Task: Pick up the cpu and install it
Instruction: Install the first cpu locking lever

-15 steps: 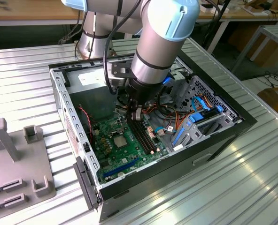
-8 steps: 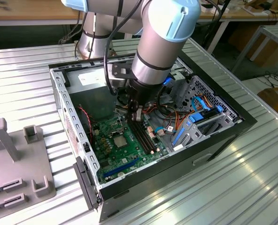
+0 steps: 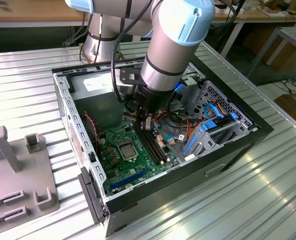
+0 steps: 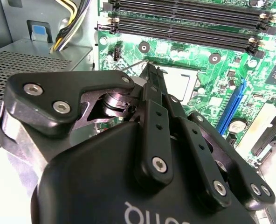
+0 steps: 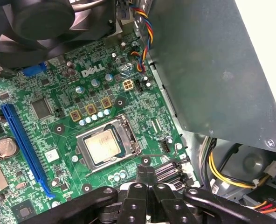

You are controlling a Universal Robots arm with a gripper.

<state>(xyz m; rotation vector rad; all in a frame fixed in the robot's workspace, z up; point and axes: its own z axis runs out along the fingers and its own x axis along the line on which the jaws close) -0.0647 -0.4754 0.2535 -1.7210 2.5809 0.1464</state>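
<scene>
Your gripper (image 5: 145, 179) hangs inside the open computer case (image 3: 238, 145), low over the motherboard (image 3: 133, 160) and just beside the memory slots (image 3: 153, 145). In both wrist views its fingers (image 4: 152, 88) are pressed together with nothing between them. The cpu (image 5: 102, 146) already lies in its socket (image 5: 107, 144), near the middle of the motherboard and between the blue expansion slot (image 5: 24, 144) and the power supply wall (image 5: 208, 70). The chip looks flat and square in the frame.

You are therefore past the pick-up, in the seating part of the install. A thin retention lever (image 5: 163, 155) shows at the socket's edge, near the fingertips. I judge the socket is not yet locked. Closing it calls for a small, careful push on that wire, without touching the chip's face or the memory slot clips alongside.
</scene>
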